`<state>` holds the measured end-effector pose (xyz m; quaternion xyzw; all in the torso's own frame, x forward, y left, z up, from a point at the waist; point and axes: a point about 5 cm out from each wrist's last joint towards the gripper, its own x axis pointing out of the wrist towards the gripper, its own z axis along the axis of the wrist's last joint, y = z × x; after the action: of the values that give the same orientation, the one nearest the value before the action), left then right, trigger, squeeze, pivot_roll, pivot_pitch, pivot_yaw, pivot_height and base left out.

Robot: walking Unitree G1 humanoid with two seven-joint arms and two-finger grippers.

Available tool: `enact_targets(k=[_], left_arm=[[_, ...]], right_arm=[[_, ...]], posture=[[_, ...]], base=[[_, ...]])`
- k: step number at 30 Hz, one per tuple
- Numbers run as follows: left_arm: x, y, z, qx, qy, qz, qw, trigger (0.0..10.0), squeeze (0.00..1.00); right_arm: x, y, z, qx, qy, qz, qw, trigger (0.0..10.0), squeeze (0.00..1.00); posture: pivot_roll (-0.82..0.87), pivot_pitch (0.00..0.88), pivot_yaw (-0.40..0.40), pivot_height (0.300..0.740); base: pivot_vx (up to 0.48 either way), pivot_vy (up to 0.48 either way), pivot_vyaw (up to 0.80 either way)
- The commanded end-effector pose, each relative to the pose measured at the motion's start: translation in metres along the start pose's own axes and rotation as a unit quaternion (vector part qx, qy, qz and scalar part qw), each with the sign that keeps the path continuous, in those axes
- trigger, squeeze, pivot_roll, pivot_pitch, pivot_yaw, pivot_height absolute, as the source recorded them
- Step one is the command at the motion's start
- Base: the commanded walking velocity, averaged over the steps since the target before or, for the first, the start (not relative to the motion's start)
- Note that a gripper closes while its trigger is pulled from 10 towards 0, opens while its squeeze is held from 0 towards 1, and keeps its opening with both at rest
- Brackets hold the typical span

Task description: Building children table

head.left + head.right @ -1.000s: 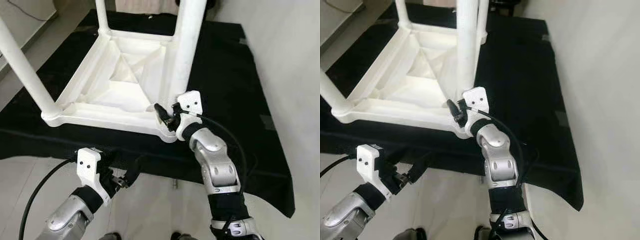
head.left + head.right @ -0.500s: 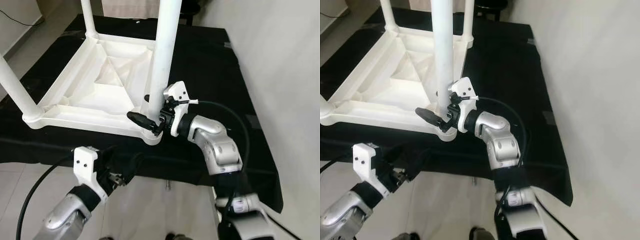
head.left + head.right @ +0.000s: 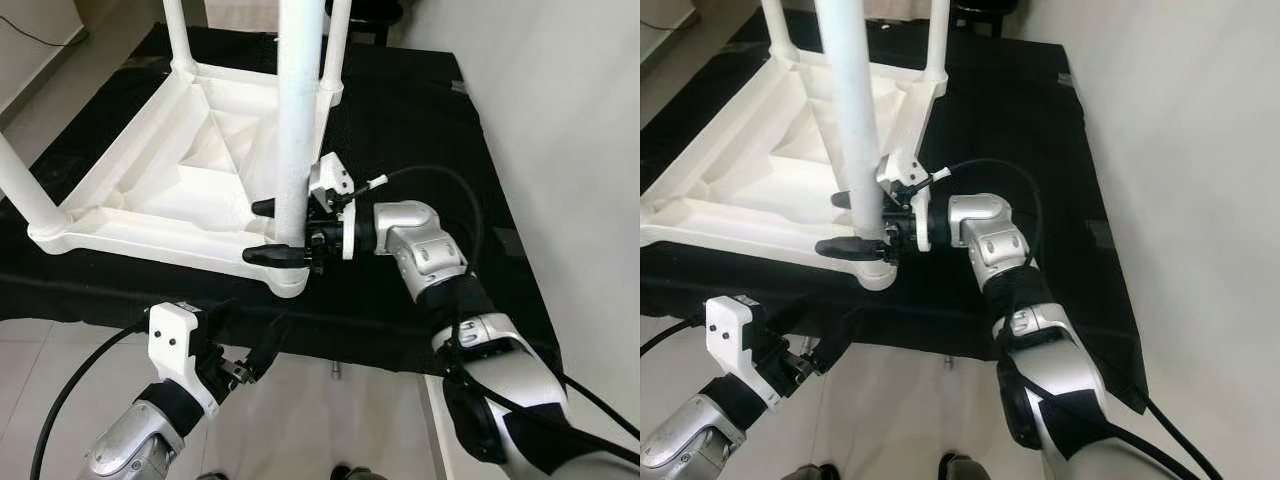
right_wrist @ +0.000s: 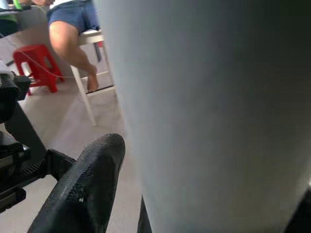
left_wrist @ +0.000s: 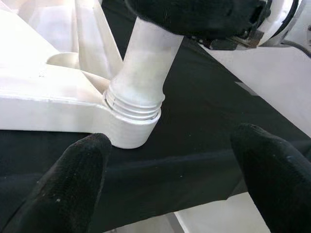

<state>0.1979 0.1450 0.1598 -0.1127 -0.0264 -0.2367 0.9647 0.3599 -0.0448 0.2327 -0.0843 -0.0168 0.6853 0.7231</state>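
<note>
On a black cloth [image 3: 420, 130], a white children's table [image 3: 170, 180] is laid upside down, with four legs counted. The near leg [image 3: 297, 120] is clasped low down by the right gripper [image 3: 272, 232], its arm bent inward. Above the cloth's edge, the left gripper [image 3: 245, 345] is held open and empty.

One upturned white plastic children's table [image 3: 190, 190], with four white cylindrical plastic legs [image 3: 298, 120] standing up from it. One black cloth [image 3: 420, 130] beneath. Two black-fingered grippers: right gripper [image 3: 268, 231], left gripper [image 3: 245, 345]. One small red plastic stool [image 4: 34, 60].
</note>
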Motion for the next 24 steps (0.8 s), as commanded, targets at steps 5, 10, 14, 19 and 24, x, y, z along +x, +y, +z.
enact_targets(k=[5,10,14,19,24], left_arm=[[-0.002,-0.004,-0.003,-0.004,0.009,-0.002,1.0,10.0,0.0],[-0.001,-0.004,-0.005,-0.006,0.008,-0.001,1.0,10.0,0.0],[0.0,-0.004,-0.005,-0.007,0.006,-0.001,1.0,10.0,0.0],[0.001,-0.001,-0.006,-0.007,0.004,0.0,1.0,10.0,0.0],[0.004,0.007,-0.006,-0.006,0.002,0.001,1.0,10.0,0.0]], right_arm=[[0.002,0.0,-0.006,0.005,0.009,0.037,0.999,0.0,0.0],[-0.01,0.0,-0.014,-0.001,0.008,0.023,1.0,0.0,0.0],[-0.025,0.0,-0.017,-0.011,-0.003,-0.016,1.0,0.0,0.0],[-0.04,0.001,-0.027,0.026,-0.004,-0.178,0.984,0.0,0.0],[-0.058,0.027,-0.074,0.087,0.103,-0.515,0.846,0.0,0.0]], posture=[[0.08,0.209,-0.096,0.74],[0.07,0.194,-0.101,0.74],[0.05,0.185,-0.108,0.74],[0.02,0.172,-0.122,0.74],[-0.01,0.156,-0.103,0.74]], base=[[0.0,0.0,0.0],[0.0,0.0,0.0],[0.0,0.0,0.0],[0.0,0.0,0.0],[0.0,0.0,0.0]])
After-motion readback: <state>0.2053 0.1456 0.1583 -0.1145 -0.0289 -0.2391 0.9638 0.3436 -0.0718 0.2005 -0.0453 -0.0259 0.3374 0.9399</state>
